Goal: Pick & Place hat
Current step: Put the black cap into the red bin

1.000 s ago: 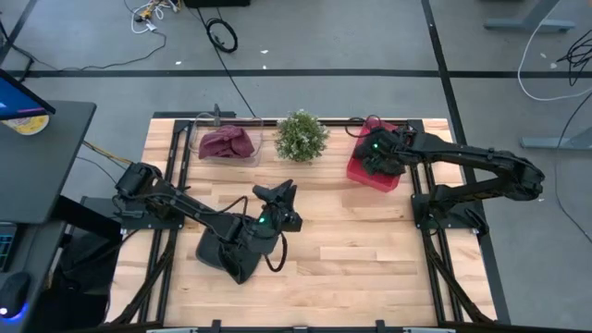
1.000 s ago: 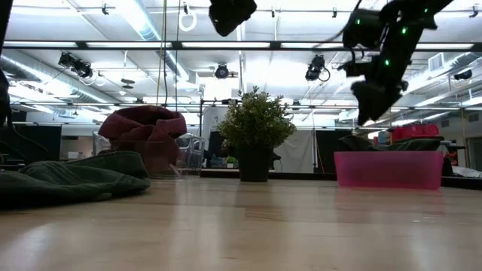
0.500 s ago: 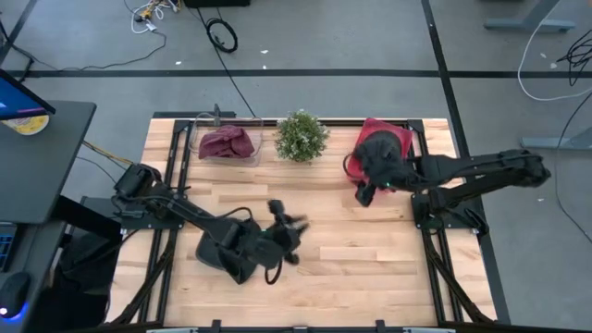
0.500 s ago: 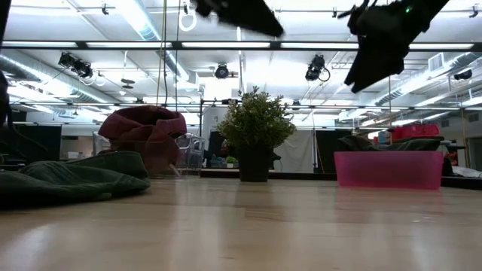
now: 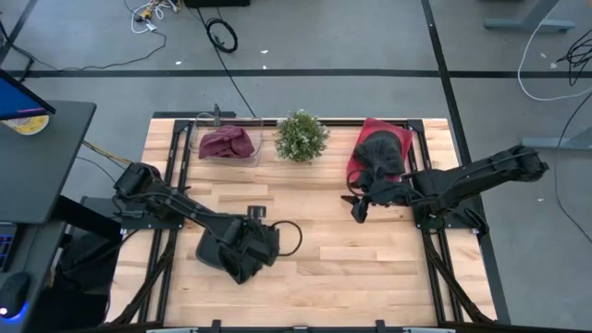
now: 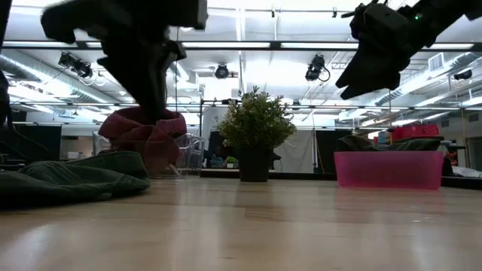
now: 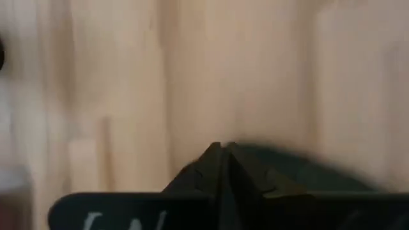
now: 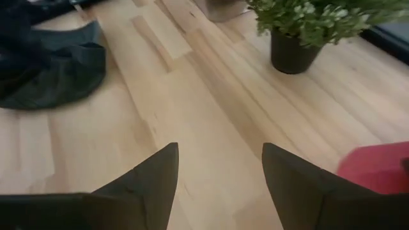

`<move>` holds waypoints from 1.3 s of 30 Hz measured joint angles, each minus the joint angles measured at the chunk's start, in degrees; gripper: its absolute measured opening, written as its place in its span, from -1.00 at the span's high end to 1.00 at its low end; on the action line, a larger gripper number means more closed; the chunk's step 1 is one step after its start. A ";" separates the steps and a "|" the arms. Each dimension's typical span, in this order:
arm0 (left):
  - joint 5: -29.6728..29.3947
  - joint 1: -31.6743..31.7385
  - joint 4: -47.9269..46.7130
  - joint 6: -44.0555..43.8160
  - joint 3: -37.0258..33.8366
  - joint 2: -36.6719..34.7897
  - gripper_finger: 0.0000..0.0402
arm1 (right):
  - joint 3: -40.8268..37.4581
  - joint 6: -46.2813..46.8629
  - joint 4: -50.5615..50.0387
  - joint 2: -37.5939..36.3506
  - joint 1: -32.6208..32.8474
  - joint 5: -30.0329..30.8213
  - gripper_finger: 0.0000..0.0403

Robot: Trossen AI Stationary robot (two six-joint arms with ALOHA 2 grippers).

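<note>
Dark hat [image 5: 225,252]: it lies crumpled on the table [image 5: 342,264], at my left side near the front edge; the low view shows it as a flat dark-green heap [image 6: 71,181] on the wood.
My left hand [image 5: 257,218]: clenched, fingers [image 7: 220,172] pressed together with nothing between them; it hangs just above the far edge of the dark hat, not gripping it.
My right hand [image 5: 357,209]: released, fingers [image 8: 153,176] spread wide and empty, hovering over bare wood just in front of the pink bin.
Pink bin [image 5: 356,166]: it stands at the table's far right; a second dark hat [image 5: 379,153] sits in it, rising above the rim.
Potted plant [image 5: 301,136]: upright at the far edge, between the two bins; my right wrist view shows it in a dark pot [image 8: 294,52].
Clear bin [image 5: 199,148]: at the far left, holding a maroon hat [image 5: 227,143].
Beyond the table: grey floor with cables [image 5: 220,35]; a laptop's corner [image 5: 20,97] shows at the left edge.
</note>
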 joint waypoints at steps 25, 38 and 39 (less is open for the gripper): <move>20.38 17.79 -12.02 9.87 -0.94 0.02 -0.28 | -4.35 -0.75 9.34 0.02 0.01 -3.34 -0.12; 20.81 20.28 -7.24 4.62 -6.12 0.02 -0.56 | -4.35 -0.87 9.88 0.02 0.01 -3.33 -0.12; 19.80 20.30 -7.40 4.74 -6.90 0.02 -0.58 | -4.35 -0.87 9.98 0.02 0.01 -3.33 -0.12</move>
